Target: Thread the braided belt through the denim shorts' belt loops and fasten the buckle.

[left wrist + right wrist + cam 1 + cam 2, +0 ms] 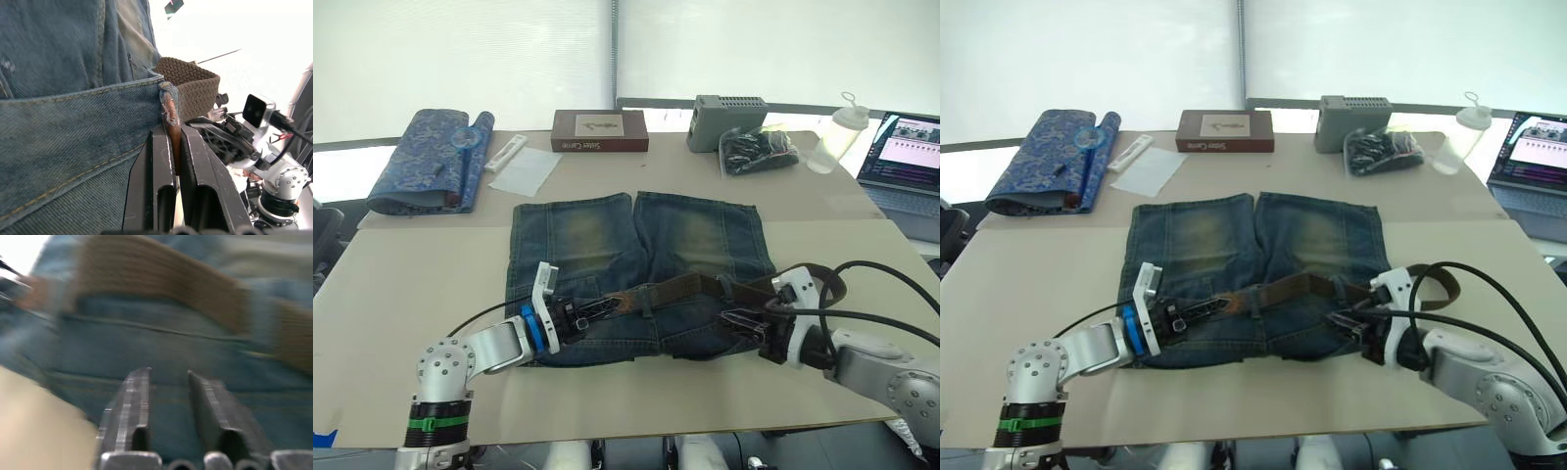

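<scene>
Denim shorts point(636, 264) flat on desk point(411, 284), waistband toward robot. Left tool point(585, 315) clamped on the leather tip of the braided belt point(690, 289), just past a belt loop point(168, 105) near the middle of the waist. Belt lies along the waistband, apparently under several loops; its far end curls off the right side. Right tool point(1344, 323) parted, empty, over denim below belt. Judged: threading well along; buckle unseen, fastening left. Clear bag point(759, 149) holds dark items, indistinct.

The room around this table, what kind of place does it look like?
Probably an office or lab workspace: a large table before blind-covered windows, an open laptop at its far right, and a grey electronic box beside a bag of cables.
</scene>
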Action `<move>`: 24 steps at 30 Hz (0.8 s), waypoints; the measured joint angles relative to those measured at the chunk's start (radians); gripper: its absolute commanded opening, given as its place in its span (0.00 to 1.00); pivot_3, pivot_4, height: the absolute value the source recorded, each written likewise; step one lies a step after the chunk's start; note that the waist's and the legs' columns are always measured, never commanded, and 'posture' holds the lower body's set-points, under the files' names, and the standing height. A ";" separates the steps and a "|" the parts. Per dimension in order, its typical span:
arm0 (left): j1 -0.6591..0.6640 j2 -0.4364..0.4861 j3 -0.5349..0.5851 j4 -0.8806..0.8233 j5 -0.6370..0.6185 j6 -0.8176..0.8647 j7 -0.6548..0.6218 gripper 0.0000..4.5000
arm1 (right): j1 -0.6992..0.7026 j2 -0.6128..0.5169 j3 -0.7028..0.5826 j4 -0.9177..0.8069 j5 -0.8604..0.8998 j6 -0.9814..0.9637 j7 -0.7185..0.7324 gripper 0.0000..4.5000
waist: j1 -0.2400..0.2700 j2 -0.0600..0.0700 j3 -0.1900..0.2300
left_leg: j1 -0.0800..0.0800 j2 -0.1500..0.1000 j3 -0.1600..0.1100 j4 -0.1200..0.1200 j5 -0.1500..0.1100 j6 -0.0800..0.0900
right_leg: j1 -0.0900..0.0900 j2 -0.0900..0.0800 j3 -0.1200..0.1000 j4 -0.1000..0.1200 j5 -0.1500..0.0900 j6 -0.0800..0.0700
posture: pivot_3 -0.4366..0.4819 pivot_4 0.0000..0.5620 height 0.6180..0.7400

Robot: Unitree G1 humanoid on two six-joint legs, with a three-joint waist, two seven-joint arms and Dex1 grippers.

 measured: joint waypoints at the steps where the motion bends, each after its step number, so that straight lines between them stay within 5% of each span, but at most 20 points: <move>1: 0.006 0.009 0.001 -0.002 -0.007 0.001 0.000 0.00 | -0.017 0.004 0.022 0.028 -0.043 -0.007 0.006 0.00 | 0.000 0.000 0.000 | 0.000 0.000 0.000 0.000 0.000 0.000 | -0.001 0.000 0.000 0.000 0.000 0.000 | 0.48 0.27 0.74; 6: 0.031 0.101 0.022 -0.010 -0.075 0.004 0.011 0.00 | -0.087 0.015 0.135 0.096 -0.243 -0.032 0.031 0.00 | 0.005 -0.001 0.000 | -0.001 0.000 0.000 0.000 0.000 0.000 | -0.001 0.000 0.000 0.000 0.000 0.000 | 0.48 0.27 0.74; 15: 0.228 0.396 0.188 -0.008 -0.230 0.030 -0.051 0.00 | -0.052 0.009 0.130 0.095 -0.372 -0.044 0.113 0.00 | 0.014 -0.003 -0.001 | 0.000 0.000 -0.001 -0.004 0.000 -0.001 | -0.002 -0.002 -0.001 -0.010 0.000 -0.001 | 0.48 0.27 0.74; 22: 0.277 0.465 0.235 0.055 -0.213 0.045 -0.163 0.00 | -0.043 0.019 0.081 0.109 -0.376 -0.061 0.222 0.00 | 0.021 -0.005 -0.003 | -0.006 0.000 0.004 -0.015 0.000 -0.001 | -0.009 -0.003 0.001 -0.015 0.000 -0.001 | 0.48 0.27 0.74; 24: 0.275 0.462 0.234 0.065 -0.199 0.044 -0.182 0.00 | -0.020 0.019 0.036 0.098 -0.294 -0.028 0.300 0.13 | 0.023 -0.004 -0.002 | -0.007 0.000 0.005 -0.016 0.000 -0.002 | -0.013 -0.004 0.001 -0.014 0.002 -0.004 | 0.48 0.27 0.74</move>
